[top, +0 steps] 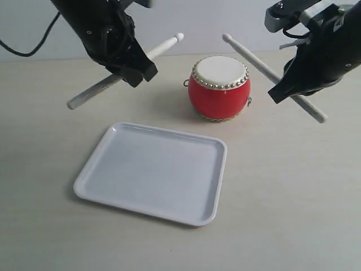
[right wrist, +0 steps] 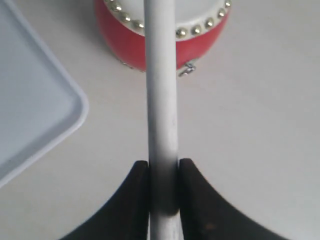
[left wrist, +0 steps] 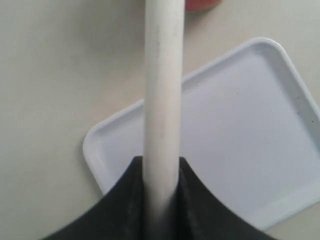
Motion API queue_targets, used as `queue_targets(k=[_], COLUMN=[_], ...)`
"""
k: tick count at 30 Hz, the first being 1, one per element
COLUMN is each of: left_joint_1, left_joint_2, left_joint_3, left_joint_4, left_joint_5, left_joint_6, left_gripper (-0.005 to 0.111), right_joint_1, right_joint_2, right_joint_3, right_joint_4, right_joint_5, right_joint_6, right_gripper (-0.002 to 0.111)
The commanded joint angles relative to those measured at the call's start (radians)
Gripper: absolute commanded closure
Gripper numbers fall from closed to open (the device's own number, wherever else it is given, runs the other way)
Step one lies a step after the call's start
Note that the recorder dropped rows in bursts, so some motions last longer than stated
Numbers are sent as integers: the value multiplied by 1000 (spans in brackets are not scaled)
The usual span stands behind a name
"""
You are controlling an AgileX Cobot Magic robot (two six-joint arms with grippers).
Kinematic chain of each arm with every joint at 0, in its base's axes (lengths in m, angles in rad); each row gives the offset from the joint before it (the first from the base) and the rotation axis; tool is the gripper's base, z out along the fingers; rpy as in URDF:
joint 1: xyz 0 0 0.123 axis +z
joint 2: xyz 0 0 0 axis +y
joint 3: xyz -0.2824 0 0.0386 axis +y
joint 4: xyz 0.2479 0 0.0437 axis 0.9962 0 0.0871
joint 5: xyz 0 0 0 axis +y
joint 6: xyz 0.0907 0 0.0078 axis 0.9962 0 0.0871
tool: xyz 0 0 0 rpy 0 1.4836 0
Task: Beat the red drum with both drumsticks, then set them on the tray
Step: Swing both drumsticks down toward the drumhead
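The red drum with a cream top stands at the back middle of the table, behind the white tray. My left gripper is shut on one drumstick, held in the air to the drum's left with its tip up toward the drum. My right gripper is shut on the other drumstick, whose tip hovers above the drum's right edge. In the left wrist view that stick crosses over the tray. The right wrist view has its stick in front of the drum.
The table is a plain beige surface. The tray's corner lies close beside the drum in the right wrist view. A black cable hangs at the back left behind the left arm.
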Motion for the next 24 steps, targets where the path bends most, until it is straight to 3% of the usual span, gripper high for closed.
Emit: queue_targets(k=[1,17,24], left_joint_1=[-4,-7,-7], left_joint_2=[108,196,198], left_joint_3=[-82,-97,-81], left_joint_4=[-29,-100,-130], left_joint_5=[28,-164,-248], left_joint_6=[12,56,70], left_gripper=[107,107,107], right_joint_1=[-5,-5,-3], right_joint_2=[1,73,9], right_joint_3=[39,128,43], right_joint_4=[-207,-137,-100], right_joint_5=[-64,-233,-104], right_joint_6=[234,267,267], right_gripper=[108,108,108])
